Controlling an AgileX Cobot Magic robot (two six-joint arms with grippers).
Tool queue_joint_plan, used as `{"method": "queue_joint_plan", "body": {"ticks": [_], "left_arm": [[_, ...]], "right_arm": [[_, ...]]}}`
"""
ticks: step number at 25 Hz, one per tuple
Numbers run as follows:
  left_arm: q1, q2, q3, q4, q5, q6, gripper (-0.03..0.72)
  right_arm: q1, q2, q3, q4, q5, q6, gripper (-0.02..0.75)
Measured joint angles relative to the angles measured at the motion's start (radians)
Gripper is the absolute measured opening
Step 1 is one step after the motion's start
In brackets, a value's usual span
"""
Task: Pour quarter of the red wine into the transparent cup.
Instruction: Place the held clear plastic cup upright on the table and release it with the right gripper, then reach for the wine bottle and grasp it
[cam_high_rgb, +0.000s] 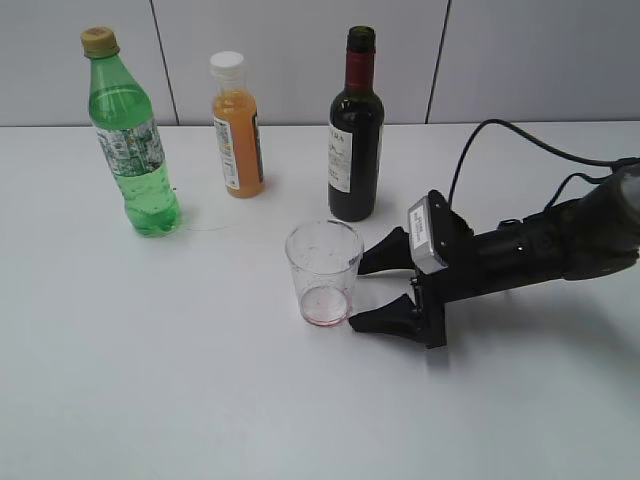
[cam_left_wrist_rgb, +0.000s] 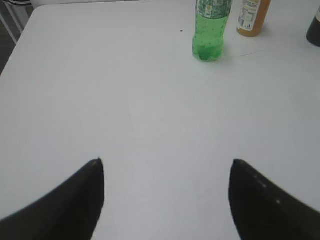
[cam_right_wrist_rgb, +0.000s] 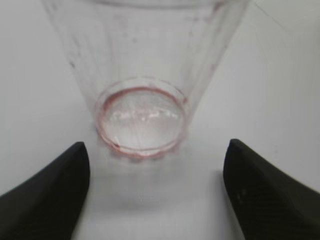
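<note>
The red wine is in a dark glass bottle (cam_high_rgb: 356, 130) with a red foil neck and a white label, upright at the back middle of the table. The transparent cup (cam_high_rgb: 323, 272) stands upright in front of it, with a reddish stain at its base; it fills the top of the right wrist view (cam_right_wrist_rgb: 140, 75). My right gripper (cam_high_rgb: 372, 292) lies low on the table just right of the cup, open, its fingertips (cam_right_wrist_rgb: 155, 160) short of the cup and apart from it. My left gripper (cam_left_wrist_rgb: 166, 170) is open and empty over bare table; the exterior view does not show it.
A green plastic bottle (cam_high_rgb: 130, 135) stands at the back left, also in the left wrist view (cam_left_wrist_rgb: 210, 27). An orange juice bottle (cam_high_rgb: 237, 125) with a white cap stands between it and the wine. The white table (cam_high_rgb: 180, 380) has a wall behind it.
</note>
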Motion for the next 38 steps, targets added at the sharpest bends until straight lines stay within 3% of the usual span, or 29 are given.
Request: {"method": "queue_joint_plan", "body": {"ticks": [10, 16, 19, 26, 32, 38], "left_arm": [[0.000, 0.000, 0.000, 0.000, 0.000, 0.000, 0.585], [0.000, 0.000, 0.000, 0.000, 0.000, 0.000, 0.585], [0.000, 0.000, 0.000, 0.000, 0.000, 0.000, 0.585], [0.000, 0.000, 0.000, 0.000, 0.000, 0.000, 0.585], [0.000, 0.000, 0.000, 0.000, 0.000, 0.000, 0.585], [0.000, 0.000, 0.000, 0.000, 0.000, 0.000, 0.585]], "right_arm": [[-0.092, -0.274, 0.159, 0.028, 0.122, -0.003, 0.652], [-0.092, -0.469, 0.179, 0.281, 0.287, 0.002, 0.636], [-0.092, -0.554, 0.180, 0.471, 0.432, 0.002, 0.629], [-0.092, -0.682, 0.137, 0.626, 0.889, 0.010, 0.617], [-0.092, -0.702, 0.024, 0.928, 1.363, 0.016, 0.587], [-0.093, -0.702, -0.135, 1.245, 1.703, -0.238, 0.580]]}}
